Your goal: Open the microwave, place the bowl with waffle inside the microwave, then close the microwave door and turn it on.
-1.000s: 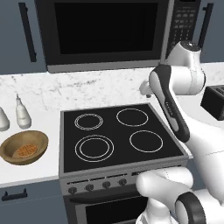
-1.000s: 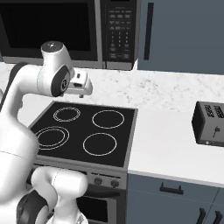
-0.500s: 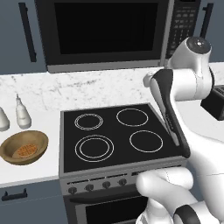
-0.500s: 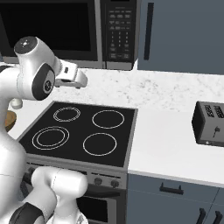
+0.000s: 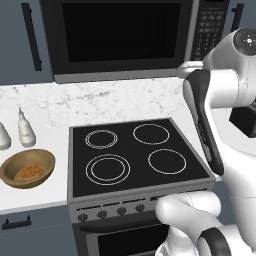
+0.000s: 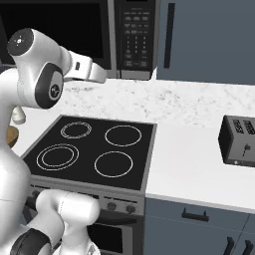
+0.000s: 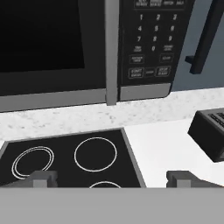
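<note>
The microwave [image 5: 125, 40] hangs above the stove with its microwave door [image 5: 120, 32] shut and its window dark. Its black keypad panel [image 7: 151, 43] sits to the right of the door [image 7: 43, 43]. The brown wooden bowl [image 5: 27, 167] rests on the counter left of the stove, and the waffle [image 5: 30, 173] lies inside it. My gripper [image 7: 112, 179] is open and empty, with its fingertips [image 7: 43, 178] far apart. It hovers above the stove's back right, facing the microwave's lower right corner. The hand [image 6: 89, 70] is raised in front of the microwave.
A black stove top [image 5: 135, 155] with several burner rings lies under the gripper. A black toaster [image 6: 239, 142] stands on the white counter to the right. Two small bottles [image 5: 25, 130] stand behind the bowl. A cabinet handle [image 7: 205, 39] hangs right of the microwave.
The arm has swung upward and its hand has risen from above the stove toward the microwave's lower front. The jaws stay wide open. Bowl and door are unmoved.
</note>
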Controlling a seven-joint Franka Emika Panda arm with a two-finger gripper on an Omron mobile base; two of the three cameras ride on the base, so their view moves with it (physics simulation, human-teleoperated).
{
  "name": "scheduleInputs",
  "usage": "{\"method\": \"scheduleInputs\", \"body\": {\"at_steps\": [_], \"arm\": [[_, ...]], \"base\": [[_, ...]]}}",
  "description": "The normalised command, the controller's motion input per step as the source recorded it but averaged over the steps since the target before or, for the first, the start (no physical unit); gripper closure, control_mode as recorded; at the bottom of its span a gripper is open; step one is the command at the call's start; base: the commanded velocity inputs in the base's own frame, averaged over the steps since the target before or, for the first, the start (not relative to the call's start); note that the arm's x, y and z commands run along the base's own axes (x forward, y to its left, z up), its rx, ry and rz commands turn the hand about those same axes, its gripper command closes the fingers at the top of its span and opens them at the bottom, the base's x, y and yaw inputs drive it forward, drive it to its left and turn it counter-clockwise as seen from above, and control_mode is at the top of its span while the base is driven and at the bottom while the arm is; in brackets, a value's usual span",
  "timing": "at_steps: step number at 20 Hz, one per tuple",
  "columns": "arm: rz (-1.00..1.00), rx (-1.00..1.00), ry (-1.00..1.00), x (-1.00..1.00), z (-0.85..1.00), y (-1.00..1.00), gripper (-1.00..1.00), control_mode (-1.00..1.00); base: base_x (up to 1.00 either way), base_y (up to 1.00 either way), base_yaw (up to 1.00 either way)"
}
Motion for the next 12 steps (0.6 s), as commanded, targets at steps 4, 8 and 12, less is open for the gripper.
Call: {"method": "scheduleInputs", "body": {"at_steps": [4,8,12], "arm": [[-0.07,0.00,-0.16,0.00,0.46,-0.24,-1.00,-1.00],[-0.01,0.00,-0.12,0.04,0.46,-0.02,-1.00,-1.00],[0.00,0.00,-0.05,0.13,0.42,0.00,-1.00,-1.00]], "base": [[0.00,0.00,0.00],[0.00,0.00,0.00],[0.00,0.00,0.00]]}}
